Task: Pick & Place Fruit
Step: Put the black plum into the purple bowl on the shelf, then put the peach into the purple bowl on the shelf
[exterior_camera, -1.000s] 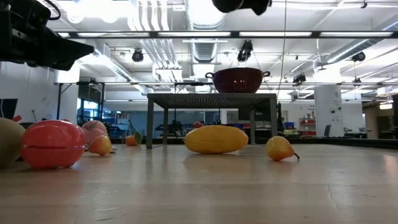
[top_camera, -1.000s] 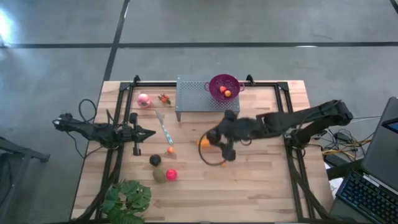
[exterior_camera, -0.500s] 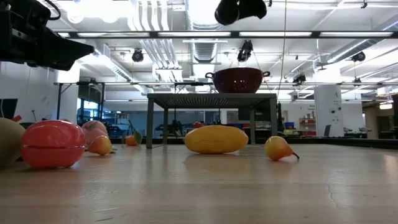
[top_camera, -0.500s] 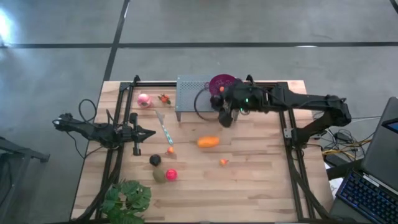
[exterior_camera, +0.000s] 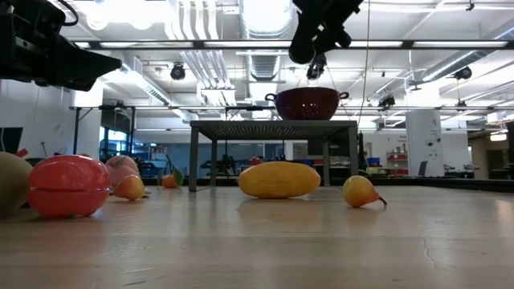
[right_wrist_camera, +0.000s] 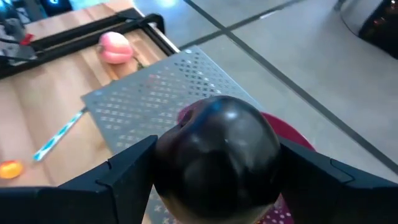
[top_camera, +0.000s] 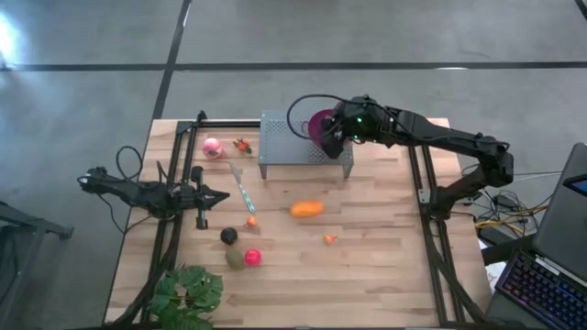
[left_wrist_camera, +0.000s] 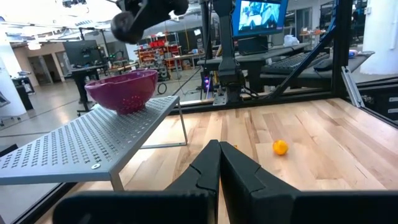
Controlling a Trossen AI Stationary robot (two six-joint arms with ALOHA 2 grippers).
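Observation:
My right gripper [top_camera: 330,137] hangs over the purple bowl [top_camera: 321,122], shut on a dark purple-black ball [right_wrist_camera: 214,158]. The bowl stands on a grey perforated stand [top_camera: 292,145] at the far side of the table. More fruit lies on the wood: a pink ball [top_camera: 212,147], an elongated orange piece [top_camera: 307,209], a dark ball [top_camera: 228,236], an olive-green piece [top_camera: 236,258], a red ball [top_camera: 252,258] and small orange bits [top_camera: 330,238]. My left gripper [left_wrist_camera: 219,168] rests shut at the table's left, holding nothing. My right gripper pinches the dark ball between its two fingers [right_wrist_camera: 127,171], one on each opposite side [right_wrist_camera: 163,163]. The fingers slant downward toward the table's left. The ball is lifted clear, above the bowl's rim [right_wrist_camera: 292,134].
A knife with a blue-and-white handle [top_camera: 242,191] lies left of the stand. A leafy green plant [top_camera: 188,295] sits at the near left corner. Black rails [top_camera: 424,197] run along both sides of the table. Bare wood lies between the orange piece and the near edge.
My right gripper has swung from the middle of the table, beside the elongated orange piece, toward the far edge and slightly up, and now stands over the bowl with the dark ball between its fingers. It has tipped and turned on the way. The fruit on the table has not moved.

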